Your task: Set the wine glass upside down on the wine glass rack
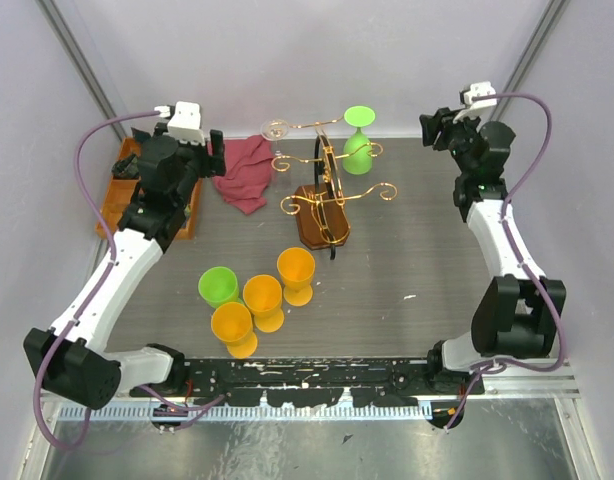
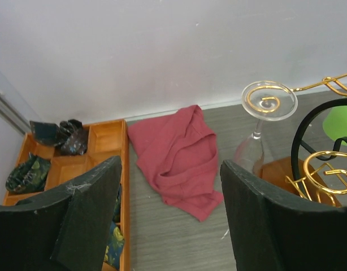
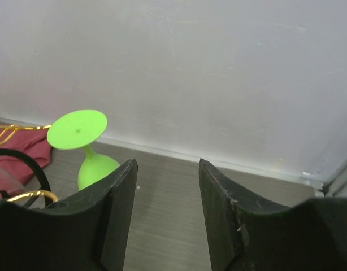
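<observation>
Nearest, four upright plastic goblets (image 1: 262,295), three orange and one green, stood clustered. Beyond them, the gold wire rack (image 1: 317,225) with its dark wooden base carried the clear wine glass (image 2: 251,153) upside down on its far-left arm. The left gripper (image 2: 170,169) was released and empty, apart from that glass and to its left. The right gripper (image 3: 167,166) was likewise released, near an upside-down green glass (image 3: 83,141).

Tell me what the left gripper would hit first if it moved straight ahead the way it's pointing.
Probably the back wall, above the red cloth lying crumpled on the table right between the open fingers of the left gripper. The clear wine glass sits right of that line. Depth is unclear from here.
</observation>
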{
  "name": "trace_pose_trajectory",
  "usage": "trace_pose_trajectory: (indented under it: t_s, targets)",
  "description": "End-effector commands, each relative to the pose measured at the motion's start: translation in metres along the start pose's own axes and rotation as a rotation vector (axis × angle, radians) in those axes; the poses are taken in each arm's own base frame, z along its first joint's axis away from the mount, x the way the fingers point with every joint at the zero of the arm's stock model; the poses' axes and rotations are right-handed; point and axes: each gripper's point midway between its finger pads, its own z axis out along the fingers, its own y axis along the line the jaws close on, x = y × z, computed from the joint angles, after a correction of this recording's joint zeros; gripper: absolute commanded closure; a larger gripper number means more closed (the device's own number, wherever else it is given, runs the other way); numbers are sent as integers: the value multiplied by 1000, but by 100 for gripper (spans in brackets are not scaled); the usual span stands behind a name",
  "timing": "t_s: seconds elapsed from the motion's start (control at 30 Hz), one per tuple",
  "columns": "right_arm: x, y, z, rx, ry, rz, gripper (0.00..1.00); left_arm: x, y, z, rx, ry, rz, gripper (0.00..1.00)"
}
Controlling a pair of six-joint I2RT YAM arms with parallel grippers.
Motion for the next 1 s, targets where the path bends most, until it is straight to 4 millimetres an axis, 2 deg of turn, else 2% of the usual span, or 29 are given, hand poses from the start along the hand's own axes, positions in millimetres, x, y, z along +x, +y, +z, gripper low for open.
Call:
trace_pose_trajectory:
  t_s: [0.0, 0.07, 0.13, 0.27, 0.3, 0.43, 0.63, 0.97]
  targets:
    - [-3, 8, -33, 32, 155, -1, 46, 18, -5, -4, 38, 111, -46, 18]
    - [-14, 21, -44, 17, 171, 0, 44, 18, -8, -3, 57, 114, -68, 7]
    - [-26, 39, -51, -3, 191, -17, 43, 19, -11, -2, 77, 114, -97, 2]
    - [-38, 94, -66, -80, 251, -48, 42, 13, -16, 0, 107, 98, -146, 0]
    - [-42, 107, -71, -102, 251, -23, 42, 24, -18, 7, 108, 127, -147, 0]
    - [-52, 154, -95, -169, 253, 89, 42, 31, -21, 11, 110, 157, -154, 0]
    - [-36, 205, -126, -200, 379, 201, 42, 49, -26, 13, 127, 241, -150, 1]
    - [23, 290, -161, -265, 625, 261, 41, 66, -28, 13, 126, 293, -161, 0]
